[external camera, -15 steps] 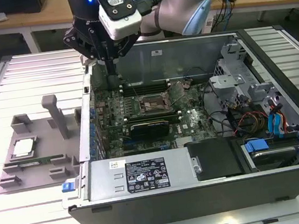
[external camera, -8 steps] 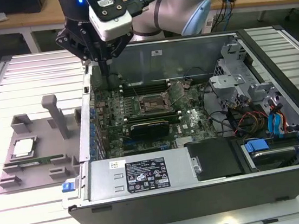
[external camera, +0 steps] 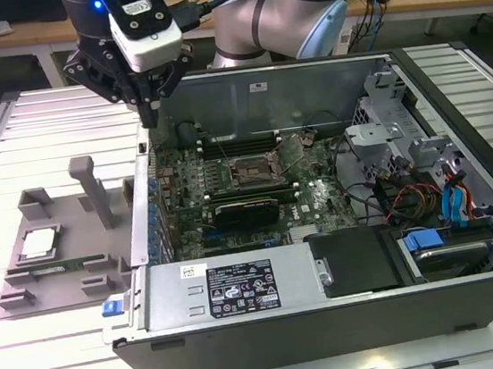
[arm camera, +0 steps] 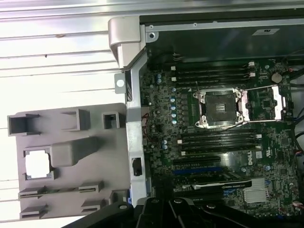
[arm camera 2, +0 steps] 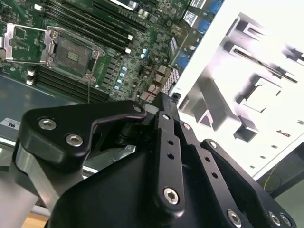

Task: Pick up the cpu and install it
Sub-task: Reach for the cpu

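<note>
The cpu (external camera: 38, 243) is seated in the grey tray (external camera: 65, 207) on the bench (external camera: 42, 129). The pincer (external camera: 150, 115) is held together, empty, above the computer case (external camera: 335, 318) edge.

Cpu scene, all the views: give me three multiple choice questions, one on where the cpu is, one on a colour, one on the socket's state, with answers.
1. Where does the cpu lie relative to the computer case?
A. inside it
B. outside it, in the grey holder at the exterior view's left
C. on top of its drives

2. What colour is the motherboard?
A. red
B. white
C. green

3. The socket is:
A. empty
B. holding the cpu
C. covered by a cooler

Answers: 1 B, the chip sits in a recess of the holder, apart from the gripper, which is over the case's wall. 2 C, the board is green in both wrist views. 3 A, its dark centre is bare in the first wrist view.
</note>
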{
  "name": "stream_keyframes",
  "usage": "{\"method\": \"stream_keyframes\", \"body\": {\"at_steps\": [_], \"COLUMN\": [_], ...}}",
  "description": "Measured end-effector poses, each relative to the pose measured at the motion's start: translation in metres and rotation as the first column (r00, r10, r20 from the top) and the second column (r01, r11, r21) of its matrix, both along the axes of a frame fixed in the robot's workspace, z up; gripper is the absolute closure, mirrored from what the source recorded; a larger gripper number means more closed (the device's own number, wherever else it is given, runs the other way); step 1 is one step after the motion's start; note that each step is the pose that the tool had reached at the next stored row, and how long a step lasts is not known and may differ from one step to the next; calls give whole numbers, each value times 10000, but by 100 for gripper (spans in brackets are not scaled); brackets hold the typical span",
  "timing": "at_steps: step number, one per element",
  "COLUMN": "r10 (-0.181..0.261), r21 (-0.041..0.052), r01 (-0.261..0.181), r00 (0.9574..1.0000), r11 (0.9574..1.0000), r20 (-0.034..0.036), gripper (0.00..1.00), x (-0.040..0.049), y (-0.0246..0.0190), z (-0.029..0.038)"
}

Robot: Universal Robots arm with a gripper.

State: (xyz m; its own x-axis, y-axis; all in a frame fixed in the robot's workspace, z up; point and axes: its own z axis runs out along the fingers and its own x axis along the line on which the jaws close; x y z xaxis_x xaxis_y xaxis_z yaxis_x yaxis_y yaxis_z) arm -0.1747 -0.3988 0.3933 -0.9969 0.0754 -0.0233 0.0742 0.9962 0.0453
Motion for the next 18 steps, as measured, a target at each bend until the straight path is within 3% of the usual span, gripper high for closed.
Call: {"method": "stream_keyframes", "body": {"at_steps": [18], "r10": [1], "r21": [0], "r01": [-1], "r00": [10000], "r11": [10000], "r20": [0], "gripper": [89], "x": [-341], "y": [0], "z": [0]}}
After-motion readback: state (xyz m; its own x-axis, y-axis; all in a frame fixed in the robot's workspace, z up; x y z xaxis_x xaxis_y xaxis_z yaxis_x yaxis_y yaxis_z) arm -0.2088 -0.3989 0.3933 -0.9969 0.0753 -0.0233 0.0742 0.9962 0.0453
